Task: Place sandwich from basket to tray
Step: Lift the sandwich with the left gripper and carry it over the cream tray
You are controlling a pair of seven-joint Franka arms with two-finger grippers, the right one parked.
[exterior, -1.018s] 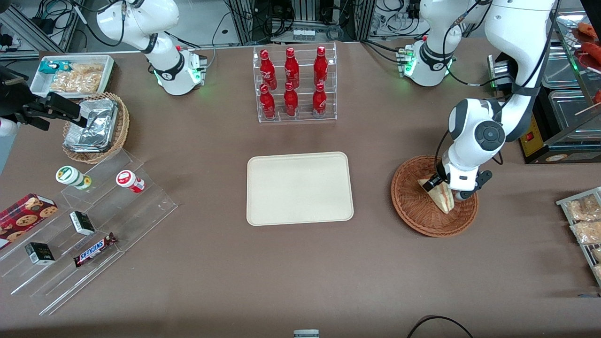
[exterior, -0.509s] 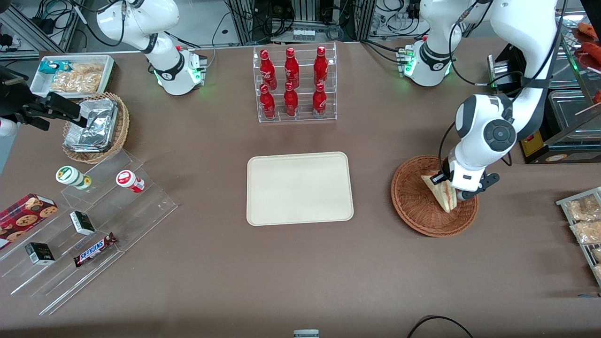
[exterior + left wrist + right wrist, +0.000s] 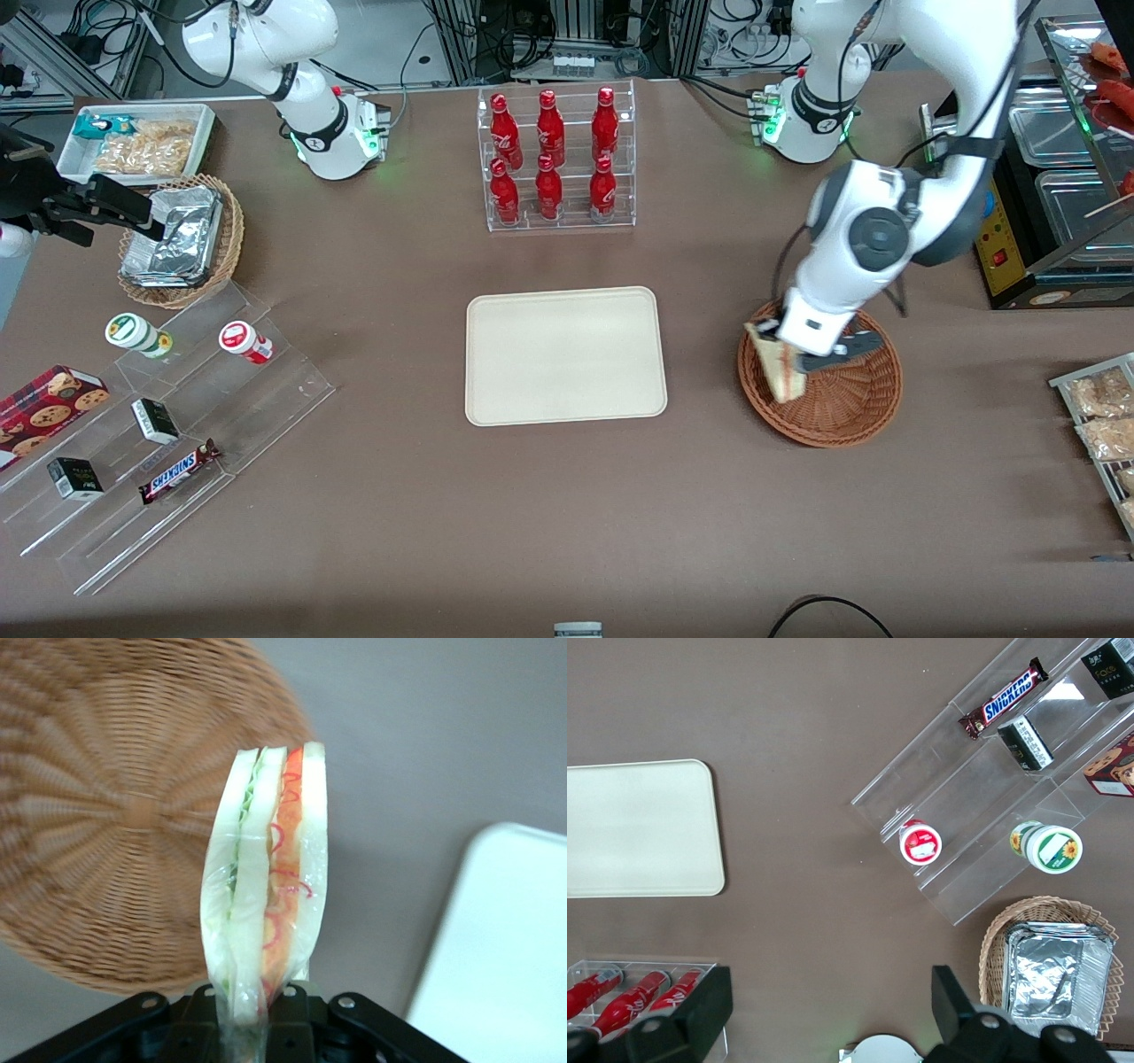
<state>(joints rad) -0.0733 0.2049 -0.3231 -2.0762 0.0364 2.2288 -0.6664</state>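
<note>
While gripper [image 3: 791, 359] clamps wrapped triangular sandwich [image 3: 774, 366] upright, we see it above woven basket [image 3: 842, 409] edge, right of frame center; smooth tray [image 3: 564, 354] nearby, bare table between.

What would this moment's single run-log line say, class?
phase: carry | claw: shut on sandwich, above basket rim on the tray side | sandwich: lifted clear | tray: bare | next: likely move to tray
</note>
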